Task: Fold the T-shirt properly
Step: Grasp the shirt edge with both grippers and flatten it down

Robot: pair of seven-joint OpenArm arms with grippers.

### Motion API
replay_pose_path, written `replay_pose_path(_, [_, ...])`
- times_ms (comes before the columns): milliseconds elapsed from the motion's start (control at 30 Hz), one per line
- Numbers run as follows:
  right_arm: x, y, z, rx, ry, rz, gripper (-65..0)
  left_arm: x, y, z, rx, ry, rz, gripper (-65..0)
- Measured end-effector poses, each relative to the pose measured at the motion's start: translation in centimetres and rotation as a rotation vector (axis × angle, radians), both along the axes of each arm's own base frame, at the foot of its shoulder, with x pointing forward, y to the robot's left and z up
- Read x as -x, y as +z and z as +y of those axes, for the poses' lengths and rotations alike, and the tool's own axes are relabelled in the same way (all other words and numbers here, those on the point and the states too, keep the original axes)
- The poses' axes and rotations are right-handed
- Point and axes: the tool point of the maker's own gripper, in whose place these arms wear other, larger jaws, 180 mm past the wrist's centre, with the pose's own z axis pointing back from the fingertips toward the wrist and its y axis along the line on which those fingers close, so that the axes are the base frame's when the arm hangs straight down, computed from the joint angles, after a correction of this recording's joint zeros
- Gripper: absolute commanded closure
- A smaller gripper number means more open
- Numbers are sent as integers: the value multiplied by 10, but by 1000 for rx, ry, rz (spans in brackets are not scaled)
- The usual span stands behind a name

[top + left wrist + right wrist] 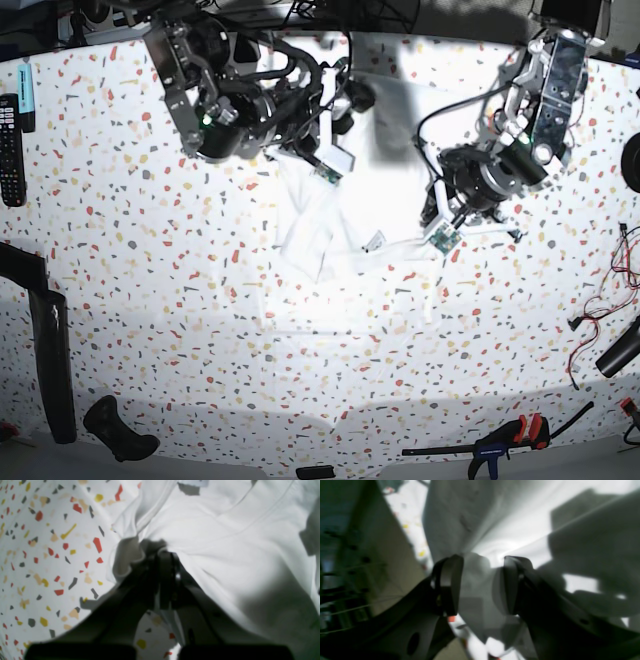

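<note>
The left gripper point(165, 555) pinches a bunched T-shirt point(225, 542) edge, while the right gripper point(482, 585) gapes around cloth over the speckled tabletop point(200, 300)

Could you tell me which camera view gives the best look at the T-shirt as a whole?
The base view: it shows the whole T-shirt spread between both arms on the table. The left wrist view shows only a bunched fold in the left gripper; the right wrist view, blurred cloth between the right gripper fingers.

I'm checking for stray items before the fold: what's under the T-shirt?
Only the speckled tabletop shows around the T-shirt. The left gripper pinches a bunched edge; the right gripper straddles cloth. Whatever lies beneath is covered.
</note>
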Motion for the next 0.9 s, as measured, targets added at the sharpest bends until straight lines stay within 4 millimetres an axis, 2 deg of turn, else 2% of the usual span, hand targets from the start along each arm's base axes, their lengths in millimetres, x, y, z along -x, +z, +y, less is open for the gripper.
replay_pose_path(233, [-40,-2,-19,123,-81,-141,-279,-6,5,0,5,1,-20,0])
replay_pose_path(467, [-67,-8,-19,150,-117,-130,-279,-6,6,0,7,5,-23,0])
replay_pose_path(733, [-73,8,-9,146,-111,-162,-279,-9,4,8,-57,6,20,0])
replay_pose_path(900, [-88,19,-11,168,-106,-196,-279,-29,22,10,-83,-6,-17,0])
